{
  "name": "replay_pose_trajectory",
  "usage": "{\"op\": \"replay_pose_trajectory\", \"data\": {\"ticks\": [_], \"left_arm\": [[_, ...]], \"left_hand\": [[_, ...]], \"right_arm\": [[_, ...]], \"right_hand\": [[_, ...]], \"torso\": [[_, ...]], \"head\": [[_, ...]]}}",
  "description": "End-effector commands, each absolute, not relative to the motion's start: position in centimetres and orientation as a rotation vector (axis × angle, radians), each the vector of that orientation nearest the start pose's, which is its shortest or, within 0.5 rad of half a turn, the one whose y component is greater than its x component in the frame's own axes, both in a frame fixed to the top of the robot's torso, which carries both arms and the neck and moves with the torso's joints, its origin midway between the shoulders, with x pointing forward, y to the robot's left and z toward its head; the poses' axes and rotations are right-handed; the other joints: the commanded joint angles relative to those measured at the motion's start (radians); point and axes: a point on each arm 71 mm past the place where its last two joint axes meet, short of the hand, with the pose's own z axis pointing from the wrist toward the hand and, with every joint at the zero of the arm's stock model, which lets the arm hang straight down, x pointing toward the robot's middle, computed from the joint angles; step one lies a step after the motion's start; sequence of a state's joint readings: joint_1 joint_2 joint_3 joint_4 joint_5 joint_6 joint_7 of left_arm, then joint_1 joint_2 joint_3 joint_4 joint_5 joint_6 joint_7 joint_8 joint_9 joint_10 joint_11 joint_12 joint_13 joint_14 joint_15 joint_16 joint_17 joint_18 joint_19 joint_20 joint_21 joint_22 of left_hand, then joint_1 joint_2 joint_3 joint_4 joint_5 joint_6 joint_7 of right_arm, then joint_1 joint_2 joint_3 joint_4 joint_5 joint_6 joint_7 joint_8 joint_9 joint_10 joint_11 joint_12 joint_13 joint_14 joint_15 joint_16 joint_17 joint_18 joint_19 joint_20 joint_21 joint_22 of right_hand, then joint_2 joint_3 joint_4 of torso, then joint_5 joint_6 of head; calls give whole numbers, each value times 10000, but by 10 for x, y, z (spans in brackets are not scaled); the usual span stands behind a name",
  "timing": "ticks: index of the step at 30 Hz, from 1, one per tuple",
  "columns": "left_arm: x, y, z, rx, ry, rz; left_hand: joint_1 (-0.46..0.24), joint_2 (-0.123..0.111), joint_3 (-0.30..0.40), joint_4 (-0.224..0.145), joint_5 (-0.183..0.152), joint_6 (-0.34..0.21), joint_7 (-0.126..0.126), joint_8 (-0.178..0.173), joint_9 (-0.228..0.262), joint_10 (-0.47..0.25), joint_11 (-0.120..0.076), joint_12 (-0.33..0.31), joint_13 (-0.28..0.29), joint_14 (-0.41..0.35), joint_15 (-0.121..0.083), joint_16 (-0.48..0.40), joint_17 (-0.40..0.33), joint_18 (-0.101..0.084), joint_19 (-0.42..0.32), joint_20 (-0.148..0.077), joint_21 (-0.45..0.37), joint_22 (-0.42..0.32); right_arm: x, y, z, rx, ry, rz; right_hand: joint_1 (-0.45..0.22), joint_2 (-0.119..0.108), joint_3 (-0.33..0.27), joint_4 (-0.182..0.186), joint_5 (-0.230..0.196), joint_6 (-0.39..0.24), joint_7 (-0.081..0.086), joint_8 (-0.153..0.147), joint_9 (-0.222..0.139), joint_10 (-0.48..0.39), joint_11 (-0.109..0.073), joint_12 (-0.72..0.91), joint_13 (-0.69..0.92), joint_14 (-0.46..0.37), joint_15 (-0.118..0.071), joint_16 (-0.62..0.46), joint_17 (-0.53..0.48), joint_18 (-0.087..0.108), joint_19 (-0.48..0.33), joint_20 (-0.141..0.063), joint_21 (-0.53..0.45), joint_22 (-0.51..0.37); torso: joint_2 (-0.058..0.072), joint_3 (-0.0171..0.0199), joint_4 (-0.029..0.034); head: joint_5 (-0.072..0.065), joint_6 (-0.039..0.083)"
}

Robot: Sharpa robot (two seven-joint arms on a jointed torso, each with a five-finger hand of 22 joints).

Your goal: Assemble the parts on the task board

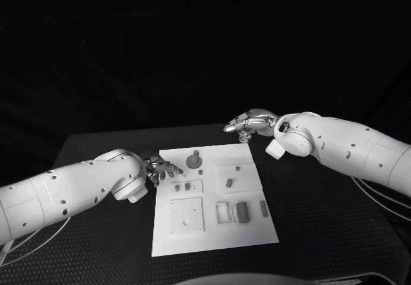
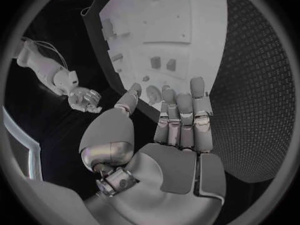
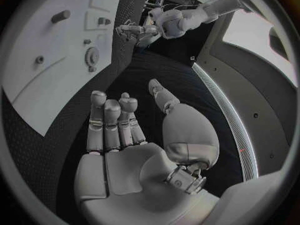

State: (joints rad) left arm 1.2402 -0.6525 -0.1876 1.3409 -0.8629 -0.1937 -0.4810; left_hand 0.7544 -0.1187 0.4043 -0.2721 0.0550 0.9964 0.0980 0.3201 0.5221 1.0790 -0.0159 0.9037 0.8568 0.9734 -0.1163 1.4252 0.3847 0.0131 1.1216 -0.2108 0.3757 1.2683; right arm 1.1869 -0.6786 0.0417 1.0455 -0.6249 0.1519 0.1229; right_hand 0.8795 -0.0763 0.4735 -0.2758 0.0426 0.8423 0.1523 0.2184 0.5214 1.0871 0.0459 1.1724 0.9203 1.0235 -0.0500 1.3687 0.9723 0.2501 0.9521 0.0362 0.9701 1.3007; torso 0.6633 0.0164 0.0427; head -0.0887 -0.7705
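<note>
The white task board (image 1: 214, 237) lies in the middle of the black table. On it are a round gear-like part (image 1: 194, 160), two small pegs (image 1: 182, 187), a short part (image 1: 231, 182) and a dark oblong part (image 1: 242, 211). My left hand (image 1: 161, 169) hovers at the board's left edge near the gear, holding nothing. In the left wrist view its fingers (image 2: 181, 120) are stretched toward the board (image 2: 169, 30), thumb apart. My right hand (image 1: 250, 124) hangs above the board's far right corner, holding nothing. Its fingers (image 3: 112, 120) are bent, and the gear (image 3: 92, 56) lies beyond them.
A raised square plate (image 1: 186, 215) and a rectangular frame (image 1: 222, 212) take up the board's near half, with a slim part (image 1: 264, 208) at its right edge. Black matting (image 1: 325, 214) surrounds the board. White cables (image 1: 377, 196) hang under my right arm.
</note>
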Motion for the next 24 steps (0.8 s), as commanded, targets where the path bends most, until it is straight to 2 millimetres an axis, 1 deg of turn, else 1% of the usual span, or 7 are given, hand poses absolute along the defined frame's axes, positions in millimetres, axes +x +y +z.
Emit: {"op": "replay_pose_trajectory", "data": {"ticks": [1, 2, 6, 8, 14, 19, 24], "left_arm": [[507, 176, -242, -5957, 20504, -6643], [508, 176, -240, -5953, 20310, -6729], [517, 177, -235, -5727, 19490, -7180], [522, 173, -232, -4884, 19130, -7289], [534, 157, -224, -1840, 18029, -7247], [535, 136, -220, 395, 17359, -6909], [536, 113, -222, 2394, 16858, -6776]], "left_hand": [[171, 35, 18, -100, -41, -275, 115, -123, 2, -268, 187, -381, -346, -268, 182, -394, -192, -131, -323, 183, -328, -187], [193, 26, 34, -109, -36, -338, 162, -141, 2, -444, 254, -567, -484, -429, 277, -587, -280, -131, -508, 278, -481, -270], [865, -18, 282, -131, 23, -648, 483, -137, 58, -1457, 728, -2109, -1823, -1421, 1224, -2264, -1063, -131, -1748, 1164, -1646, -1002], [1455, -78, 548, -130, -11, -781, 553, -139, 45, -1418, 884, -2603, -2437, -1391, 1422, -2694, -1243, -110, -1786, 1352, -1883, -1217], [3556, -177, 1693, -177, 37, -773, 557, -51, -2, -1133, 1160, -4036, -3905, -1134, 1466, -2964, -1277, -71, -1603, 1430, -2023, -1343], [4250, -338, 1638, -183, 14, -740, 530, -30, -103, -639, 1279, -5243, -5028, -989, 1435, -3097, -1193, -64, -1469, 1399, -2137, -1380], [4687, -459, 1503, -202, -10, -705, 496, -93, -202, -299, 1245, -6128, -5632, -5, 1170, -2593, -824, 171, -405, 1129, -1715, -1201]], "right_arm": [[557, -250, -208, 5897, 19336, 11794], [557, -250, -208, 5901, 19326, 11788], [557, -249, -208, 5899, 19282, 11774], [558, -248, -208, 5780, 19254, 11673], [559, -248, -207, 5241, 19135, 11228], [560, -248, -207, 4871, 19041, 10875], [561, -247, -206, 4561, 18844, 10587]], "right_hand": [[-126, -9, 55, 5, 59, -15, 79, -53, -16, -50, 3, 35, -9, -7, -92, 35, -12, 117, -7, 9, -38, -6], [-127, -9, 55, 5, 59, -15, 79, -53, -16, -50, 3, 35, -10, -7, -91, 35, -12, 117, -7, 9, -38, -6], [-128, -15, 55, 3, 59, -19, 79, -55, -17, -51, 3, 36, -11, -7, -91, 35, -12, 117, -8, 9, -38, -6], [-126, -18, 55, 0, 60, -24, 80, -58, -18, -51, 4, 36, -12, -8, -91, 35, -13, 117, -8, 9, -38, -6], [-112, -17, 65, -11, 60, -40, 82, -66, -22, -52, 5, 37, -15, -9, -90, 34, -15, 117, -9, 7, -39, -6], [-103, -12, 71, -16, 60, -47, 82, -70, -23, -52, 6, 38, -17, -8, -90, 35, -16, 117, -7, 5, -38, -6], [-90, -1, 81, -23, 60, -51, 83, -72, -24, -48, 7, 42, -20, -3, -90, 39, -17, 117, -1, 2, -34, -5]], "torso": [[18, 4, -14], [14, 7, -12], [12, 18, -14], [20, 14, -20], [17, 12, -23], [44, -4, -40], [62, -10, -46]], "head": [[6, 57], [5, 61], [19, 88], [9, 117], [19, 195], [9, 244], [14, 274]]}}
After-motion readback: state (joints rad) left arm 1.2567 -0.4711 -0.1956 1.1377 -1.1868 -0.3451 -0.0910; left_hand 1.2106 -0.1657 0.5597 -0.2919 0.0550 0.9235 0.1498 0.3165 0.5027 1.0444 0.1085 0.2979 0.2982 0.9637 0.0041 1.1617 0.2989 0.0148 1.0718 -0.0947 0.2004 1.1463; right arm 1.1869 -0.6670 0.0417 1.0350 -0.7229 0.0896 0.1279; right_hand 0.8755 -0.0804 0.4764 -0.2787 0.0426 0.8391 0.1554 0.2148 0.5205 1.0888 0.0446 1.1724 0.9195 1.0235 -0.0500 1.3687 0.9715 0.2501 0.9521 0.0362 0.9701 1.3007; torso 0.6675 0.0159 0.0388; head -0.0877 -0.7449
